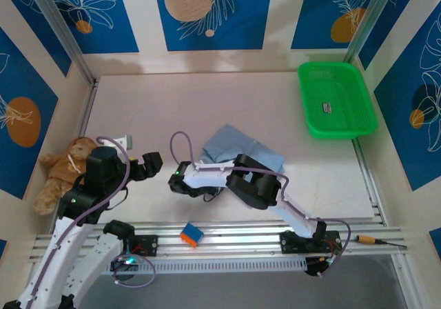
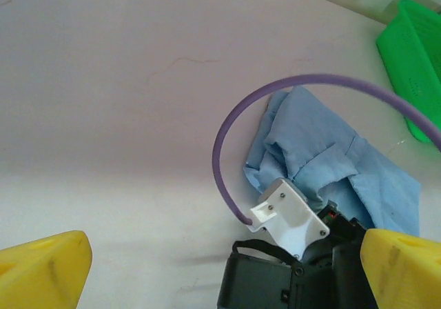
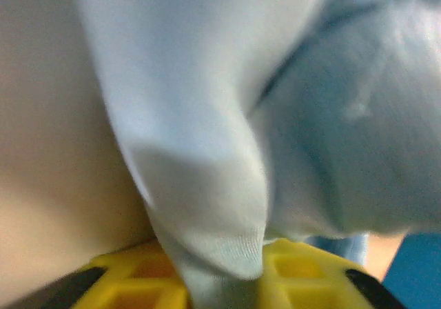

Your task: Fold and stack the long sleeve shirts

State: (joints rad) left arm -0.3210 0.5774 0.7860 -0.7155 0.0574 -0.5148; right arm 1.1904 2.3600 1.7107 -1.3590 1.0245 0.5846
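Observation:
The light blue long sleeve shirt (image 1: pixel 242 150) lies crumpled near the middle of the table, also seen in the left wrist view (image 2: pixel 337 164). My right arm reaches left across its near edge, with the right gripper (image 1: pixel 207 186) low at the shirt's left corner. In the right wrist view the yellow fingers (image 3: pixel 303 271) are parted around a fold of the pale blue fabric (image 3: pixel 207 123); right gripper (image 3: pixel 220 281) is slightly open around the shirt. My left gripper (image 1: pixel 148 165) hovers left of the right wrist, open, its yellow fingertips (image 2: pixel 41 271) far apart and nothing held between them.
A green plastic basket (image 1: pixel 337 101) stands at the back right, its corner showing as a green rim (image 2: pixel 413 67). A teddy bear (image 1: pixel 65 172) lies at the left edge. An orange and blue block (image 1: pixel 192 235) and a screwdriver (image 1: pixel 379 241) rest on the near rail.

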